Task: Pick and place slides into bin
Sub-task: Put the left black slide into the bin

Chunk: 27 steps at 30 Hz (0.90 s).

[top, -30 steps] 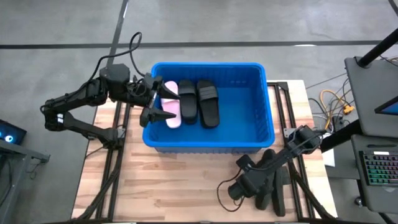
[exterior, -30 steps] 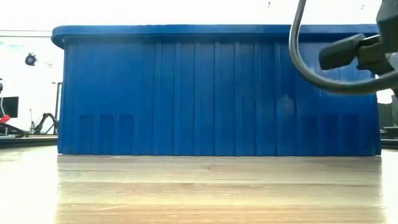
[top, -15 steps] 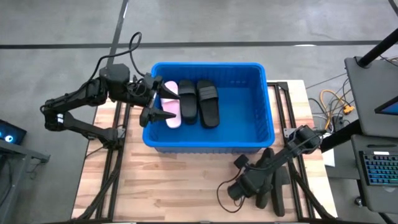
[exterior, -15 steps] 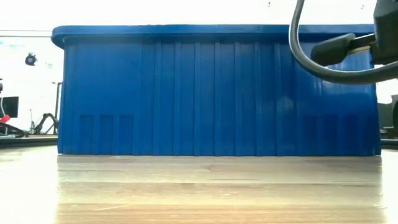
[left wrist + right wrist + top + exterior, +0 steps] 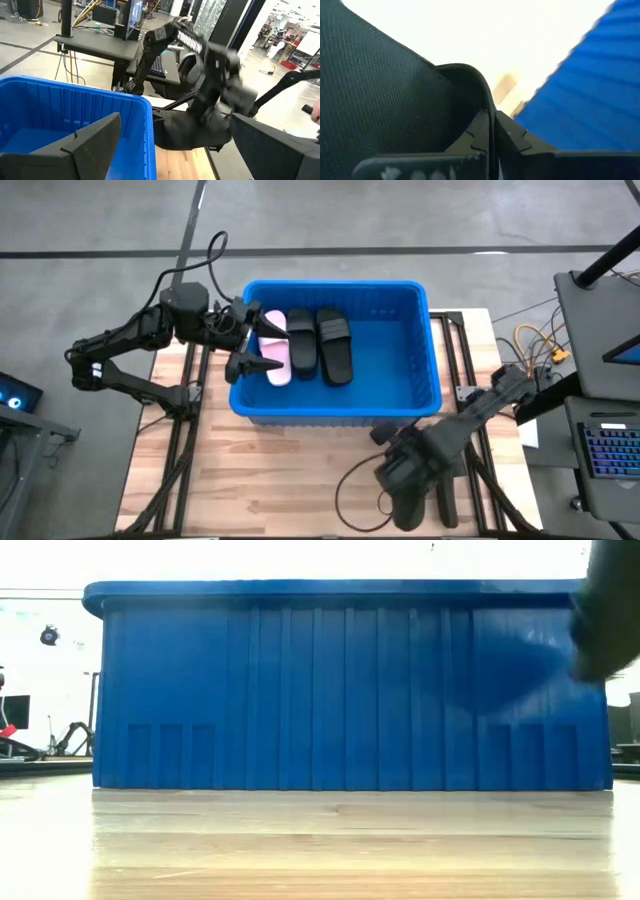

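High view: right gripper point(image 5: 400, 472) clamps a black slide point(image 5: 408, 502) near the table's point(image 5: 280, 480) front edge; bin point(image 5: 420, 370) lies just behind. Left gripper point(image 5: 250, 340) gapes over the bin's left rim.

We see a light wooden table point(image 5: 270, 470) on a grey concrete floor point(image 5: 100, 220) crossed by dark lines. To the right of the table stands a black desk point(image 5: 600, 310) holding a keyboard point(image 5: 608, 455) with coloured backlit keys. Between the table and that desk lies a tangle of yellow and orange cables point(image 5: 535, 345). Left of the table, a small dark screen point(image 5: 12, 395) glows blue.
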Each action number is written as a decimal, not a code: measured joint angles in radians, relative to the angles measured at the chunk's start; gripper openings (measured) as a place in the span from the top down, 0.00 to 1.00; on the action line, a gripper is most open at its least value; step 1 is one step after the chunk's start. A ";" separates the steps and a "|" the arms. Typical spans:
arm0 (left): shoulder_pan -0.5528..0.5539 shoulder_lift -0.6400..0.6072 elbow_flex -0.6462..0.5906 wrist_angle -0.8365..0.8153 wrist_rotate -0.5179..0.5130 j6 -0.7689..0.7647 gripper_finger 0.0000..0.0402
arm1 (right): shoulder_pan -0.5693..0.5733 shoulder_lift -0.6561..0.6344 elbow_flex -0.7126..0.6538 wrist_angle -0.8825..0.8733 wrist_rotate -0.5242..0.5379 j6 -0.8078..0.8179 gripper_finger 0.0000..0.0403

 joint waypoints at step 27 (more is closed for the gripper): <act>0.000 -0.014 0.000 0.193 -0.017 -0.056 0.11 | -0.407 -0.390 -0.046 0.401 0.384 -0.384 0.98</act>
